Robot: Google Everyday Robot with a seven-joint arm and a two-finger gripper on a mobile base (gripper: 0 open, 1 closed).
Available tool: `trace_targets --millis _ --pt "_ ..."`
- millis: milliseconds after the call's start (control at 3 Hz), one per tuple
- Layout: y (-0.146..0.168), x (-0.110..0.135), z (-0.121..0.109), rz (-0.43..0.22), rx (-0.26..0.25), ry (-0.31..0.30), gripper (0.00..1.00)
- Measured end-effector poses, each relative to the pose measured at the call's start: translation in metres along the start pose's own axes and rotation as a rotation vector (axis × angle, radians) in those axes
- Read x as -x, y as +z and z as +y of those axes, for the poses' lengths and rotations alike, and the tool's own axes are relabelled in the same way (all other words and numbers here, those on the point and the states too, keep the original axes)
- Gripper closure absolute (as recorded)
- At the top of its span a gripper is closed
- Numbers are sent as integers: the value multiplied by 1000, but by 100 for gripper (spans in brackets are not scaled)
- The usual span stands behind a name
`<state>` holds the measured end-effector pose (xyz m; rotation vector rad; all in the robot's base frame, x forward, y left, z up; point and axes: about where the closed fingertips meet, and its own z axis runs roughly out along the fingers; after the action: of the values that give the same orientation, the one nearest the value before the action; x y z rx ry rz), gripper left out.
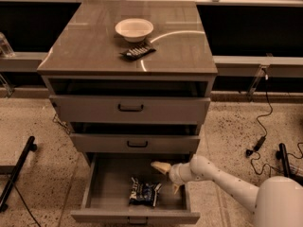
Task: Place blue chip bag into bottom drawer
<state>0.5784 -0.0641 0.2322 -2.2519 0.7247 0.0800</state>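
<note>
The blue chip bag (pixel 144 192) lies crumpled on the floor of the bottom drawer (pixel 106 183), which is pulled out. My gripper (pixel 168 178) hovers just right of and slightly above the bag, inside the drawer's right half, with its fingers (pixel 161 167) spread open and empty. The white arm reaches in from the lower right.
A white bowl (pixel 134 29) and a small flat dark ridged packet (pixel 138 51) sit on the cabinet top (pixel 90 46). The two upper drawers (pixel 130 109) are slightly pulled out. A black stand leg (pixel 16 171) is at the left; cables (pixel 259 141) lie at the right.
</note>
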Motion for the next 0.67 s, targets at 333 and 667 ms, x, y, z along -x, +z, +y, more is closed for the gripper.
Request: trace_targets --millis 333,667 --pt "-34 3 -1 44 1 -14 0" --pt "-69 9 -1 95 3 -24 0"
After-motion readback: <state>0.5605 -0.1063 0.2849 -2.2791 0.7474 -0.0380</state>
